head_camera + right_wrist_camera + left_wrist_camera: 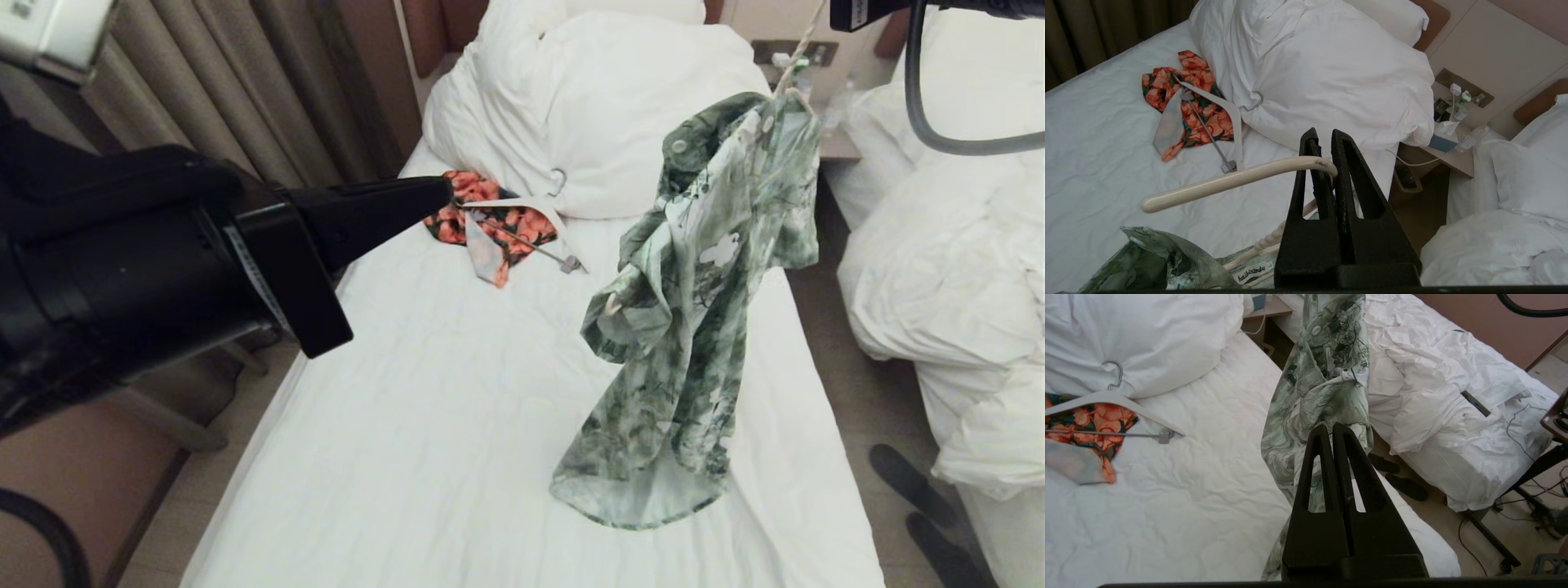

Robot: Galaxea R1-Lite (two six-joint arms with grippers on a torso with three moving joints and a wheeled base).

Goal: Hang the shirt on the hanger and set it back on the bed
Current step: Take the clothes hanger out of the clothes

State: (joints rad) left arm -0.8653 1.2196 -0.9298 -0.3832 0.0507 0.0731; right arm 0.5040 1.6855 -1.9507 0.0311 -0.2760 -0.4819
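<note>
Two white beds (457,392), curtains (245,82) behind; right claw (1323,141) clamped on hanger (1229,181), left claw (1333,430) closed, empty.

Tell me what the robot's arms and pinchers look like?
Both are matte black. Each gripper, the left gripper and the right gripper, has two long pointed fingers with triangle-shaped holes cut through them. The left arm is thick and round, and a dark cable loops down near the right one.

Shirt (694,327) green-and-white, brushed, with white flowers and dark leaves. Hanger (1229,181) cream. Bed (424,425) plain white, duvet (588,106) white. Garment (490,224) orange-and-black floral. Hands (1333,430) black.
</note>
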